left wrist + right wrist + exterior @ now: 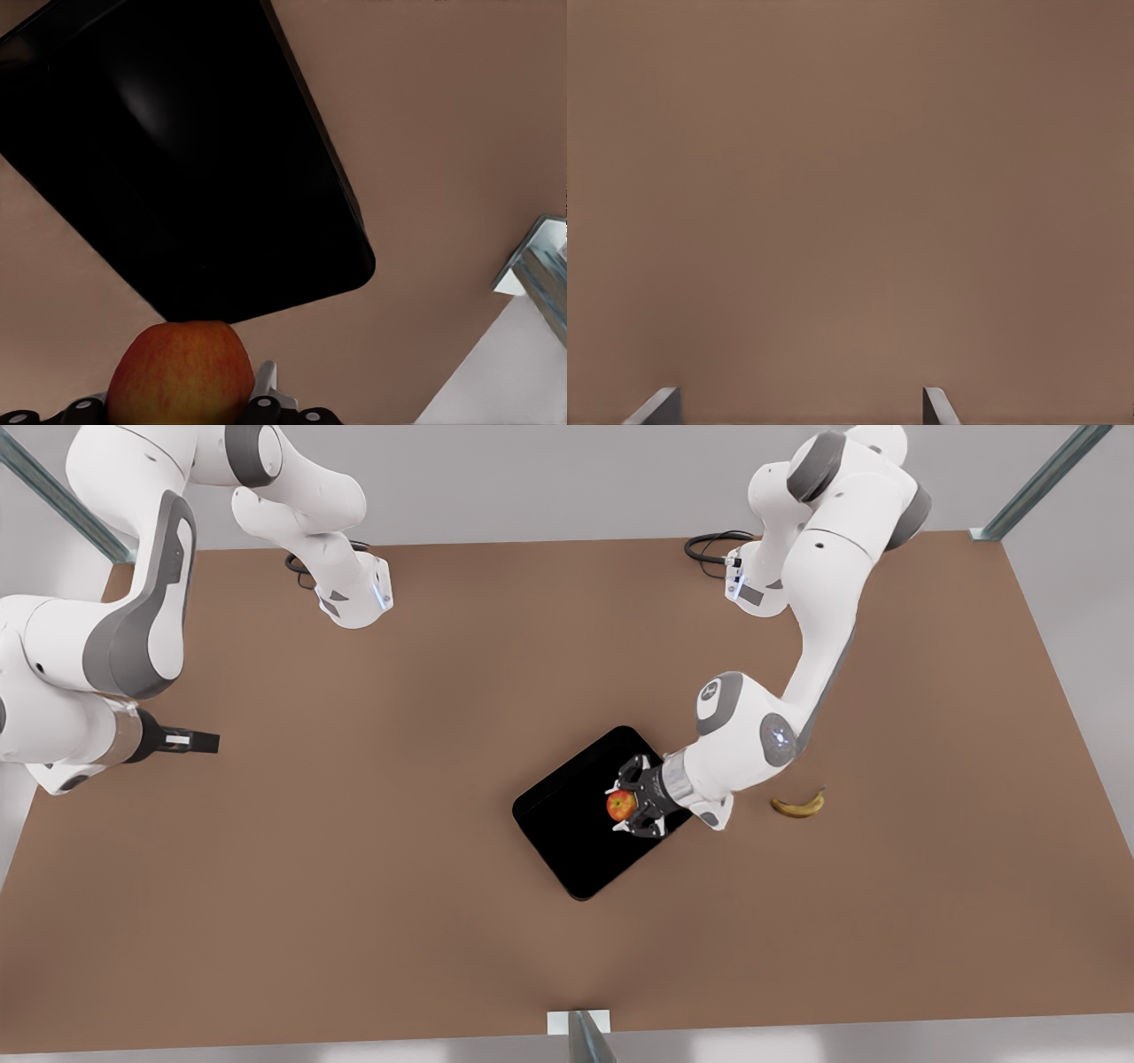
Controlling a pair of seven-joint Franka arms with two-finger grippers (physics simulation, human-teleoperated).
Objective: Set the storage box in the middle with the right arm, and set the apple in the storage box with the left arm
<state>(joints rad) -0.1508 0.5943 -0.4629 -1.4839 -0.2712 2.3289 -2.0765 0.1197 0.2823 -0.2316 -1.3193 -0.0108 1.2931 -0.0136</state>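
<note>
The glossy black storage box (567,837) lies askew on the brown table near the middle, a little toward the front view's right. Over its right part hangs the red-and-yellow apple (620,806), with my left gripper (625,808) shut on it. In the left wrist view the apple (182,372) sits between the fingers, and the box (177,159) lies below it. My right gripper (202,741) waits far off at the front view's left, above bare table. In the right wrist view its fingertips (656,407) are spread wide with nothing between them.
A browning banana (798,805) lies on the table to the right of the box, near the left arm's wrist. Black cables (709,545) lie by the arm bases at the back. A metal bracket (580,1027) stands at the table's front edge.
</note>
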